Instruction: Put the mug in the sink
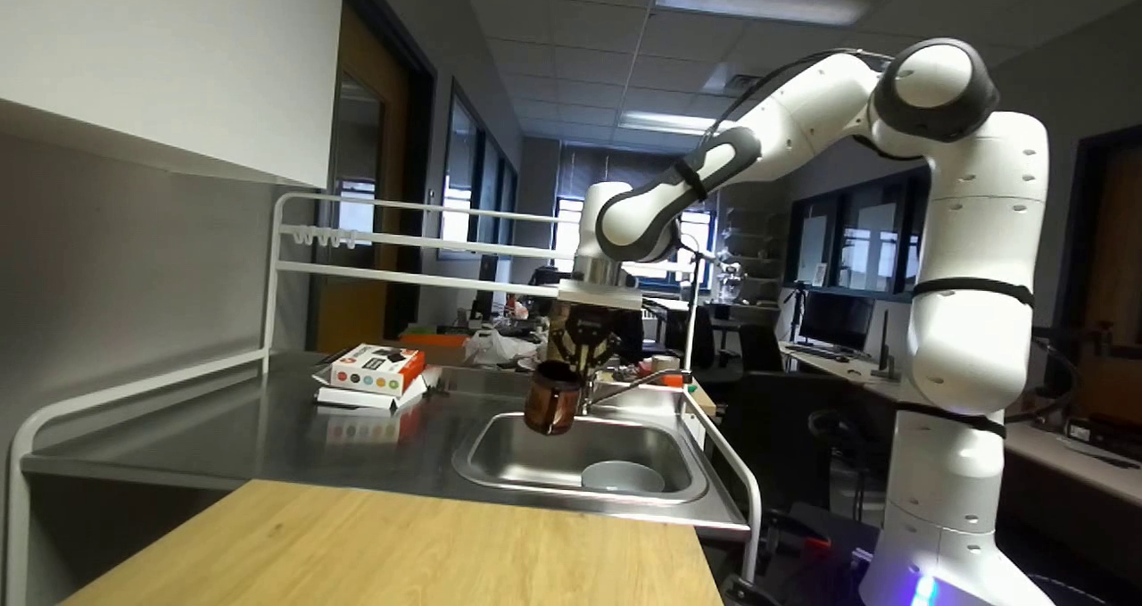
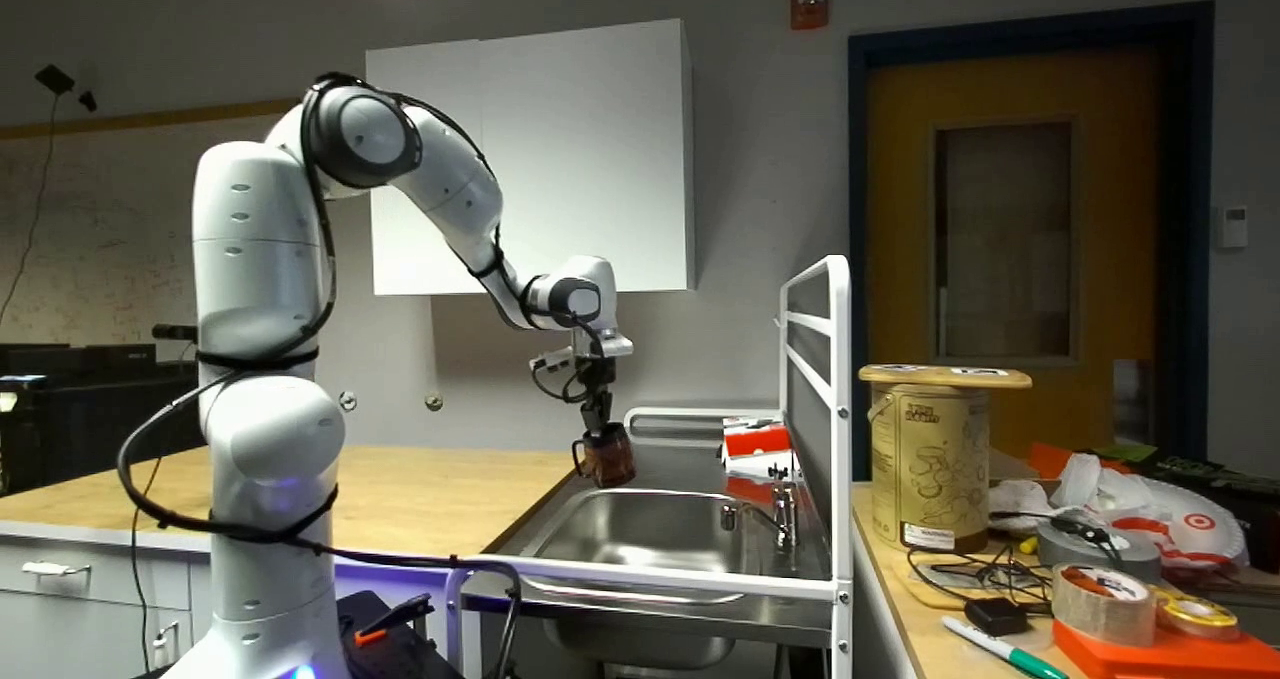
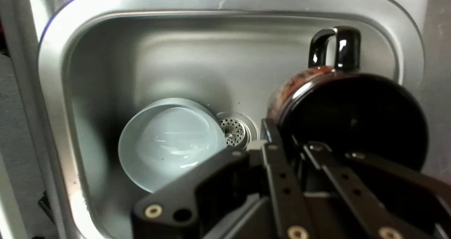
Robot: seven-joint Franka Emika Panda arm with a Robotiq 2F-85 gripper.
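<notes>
over the sink [image 3: 211,45], at 3 o'clock in wrist view, the gripper [image 3: 286,137] pinches the mug [image 3: 352,115]; it should lower softly, missing the 8 o'clock bowl [image 3: 172,140].

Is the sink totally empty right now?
No, the wrist view shows a pale bowl sitting in the sink, near the drain.

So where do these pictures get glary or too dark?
Wrist view: glints on the bowl and the handle of the mug, its inside nearly black; in an exterior view, a bright ceiling light, and the steel worktop mirroring the box.
</notes>
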